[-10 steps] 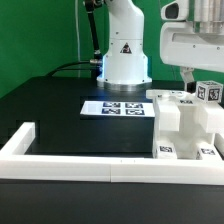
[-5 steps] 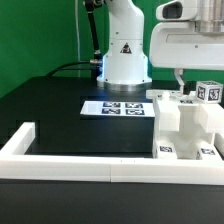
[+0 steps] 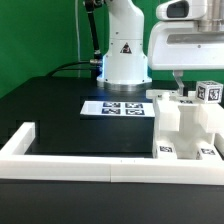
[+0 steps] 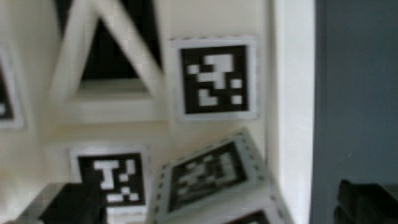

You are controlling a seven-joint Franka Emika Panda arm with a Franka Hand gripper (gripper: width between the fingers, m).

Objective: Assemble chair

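The chair (image 3: 186, 126) stands part-built at the exterior view's right, a white blocky body with small black-and-white tags low on its front. A tagged post top (image 3: 208, 91) sticks up at its far right. My gripper (image 3: 188, 80) hangs just above the chair's top, one thin finger (image 3: 178, 78) showing beside the post. In the wrist view the gripper (image 4: 214, 208) is open. Its dark fingertips (image 4: 61, 204) stand wide apart on either side of white tagged chair parts (image 4: 125, 112), close below the camera. I cannot tell if they touch.
The marker board (image 3: 118, 107) lies flat on the black table in front of the robot base (image 3: 124, 55). The long white border rail (image 3: 70, 160) runs along the front and turns back at the exterior view's left. A green wall stands behind.
My gripper has turned in place over the chair top. The chair has not moved.
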